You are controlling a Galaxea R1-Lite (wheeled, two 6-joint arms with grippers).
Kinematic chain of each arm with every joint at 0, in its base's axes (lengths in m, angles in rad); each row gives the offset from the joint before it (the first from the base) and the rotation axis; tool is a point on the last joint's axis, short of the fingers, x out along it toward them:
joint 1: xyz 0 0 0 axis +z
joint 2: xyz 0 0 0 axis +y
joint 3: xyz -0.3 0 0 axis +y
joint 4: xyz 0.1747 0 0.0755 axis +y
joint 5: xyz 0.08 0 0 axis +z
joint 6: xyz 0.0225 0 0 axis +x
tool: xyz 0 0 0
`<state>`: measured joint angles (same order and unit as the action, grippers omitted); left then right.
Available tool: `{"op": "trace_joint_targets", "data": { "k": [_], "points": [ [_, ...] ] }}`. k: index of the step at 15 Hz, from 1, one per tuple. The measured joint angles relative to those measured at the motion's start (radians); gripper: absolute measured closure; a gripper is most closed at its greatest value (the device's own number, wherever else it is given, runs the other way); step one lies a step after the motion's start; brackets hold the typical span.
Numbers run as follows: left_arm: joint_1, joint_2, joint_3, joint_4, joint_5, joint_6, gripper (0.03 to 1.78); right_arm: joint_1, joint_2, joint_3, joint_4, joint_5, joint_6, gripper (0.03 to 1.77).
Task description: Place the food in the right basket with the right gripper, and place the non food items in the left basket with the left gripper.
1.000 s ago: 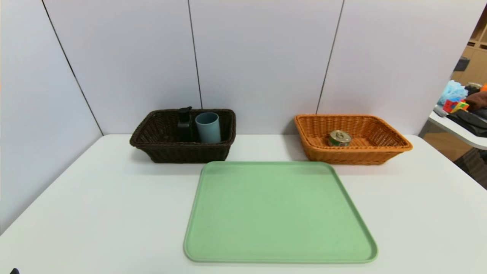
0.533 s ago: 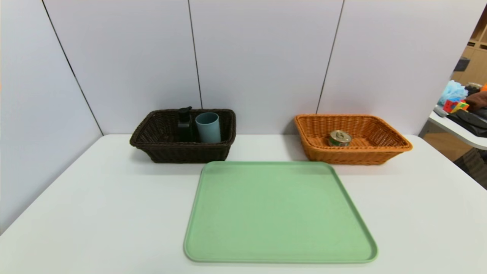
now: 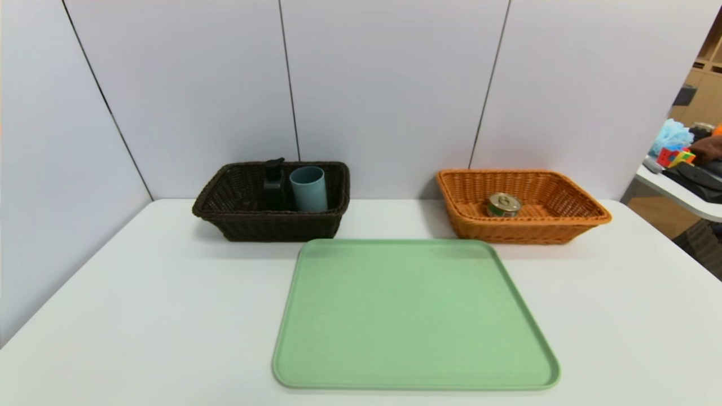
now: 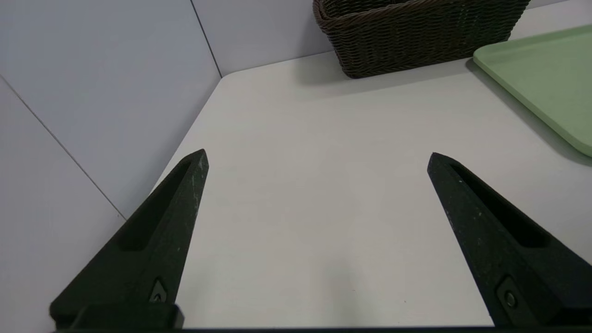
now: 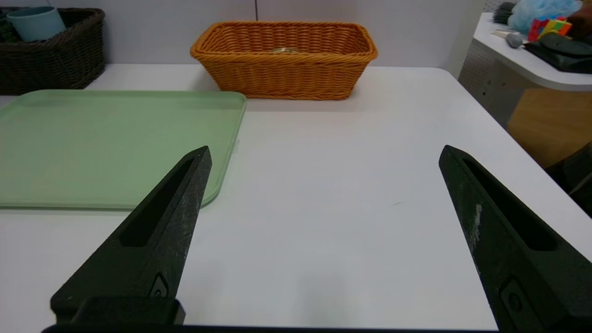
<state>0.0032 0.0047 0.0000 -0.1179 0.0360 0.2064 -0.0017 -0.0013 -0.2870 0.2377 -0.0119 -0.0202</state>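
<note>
Both the left gripper (image 4: pixel 318 151) and right gripper (image 5: pixel 327 146) hover over the table (image 3: pixel 169 304), spread wide, gripping nothing; the can (image 3: pixel 503 205) sits in the orange basket (image 3: pixel 524 230).

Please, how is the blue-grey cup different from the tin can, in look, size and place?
The cup is plain blue-grey, while the tin can has a gold lid and a green and white label. The cup is taller; the can is low and squat. The cup has an open top, but the can is closed by its lid. The cup sits in the dark brown basket, the can in the orange one. Both are round.
</note>
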Motion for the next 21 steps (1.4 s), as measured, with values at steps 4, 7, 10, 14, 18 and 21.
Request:
{"op": "trace_joint_targets", "data": {
  "k": [4, 7, 10, 14, 18, 21],
  "points": [
    [0.000, -0.002, 0.000, 0.051, -0.048, -0.013, 0.12, 0.000, 0.000, 0.095, -0.047, 0.009, 0.003, 0.10],
    [0.000, -0.003, 0.000, 0.070, -0.066, -0.036, 0.12, 0.000, 0.000, 0.177, -0.112, 0.008, 0.002, 0.10],
    [0.000, -0.003, 0.000, 0.115, -0.071, -0.052, 0.12, 0.000, 0.000, 0.242, -0.154, 0.010, 0.000, 0.10],
    [0.000, -0.003, 0.000, 0.117, -0.068, -0.093, 0.12, 0.002, 0.000, 0.257, -0.159, 0.011, 0.004, 0.10],
    [0.000, -0.003, 0.000, 0.119, -0.068, -0.132, 0.12, 0.002, 0.000, 0.260, -0.161, 0.007, 0.017, 0.10],
    [0.000, -0.003, 0.000, 0.120, -0.065, -0.139, 0.12, 0.002, 0.000, 0.262, -0.164, 0.001, 0.025, 0.10]
  ]
}}
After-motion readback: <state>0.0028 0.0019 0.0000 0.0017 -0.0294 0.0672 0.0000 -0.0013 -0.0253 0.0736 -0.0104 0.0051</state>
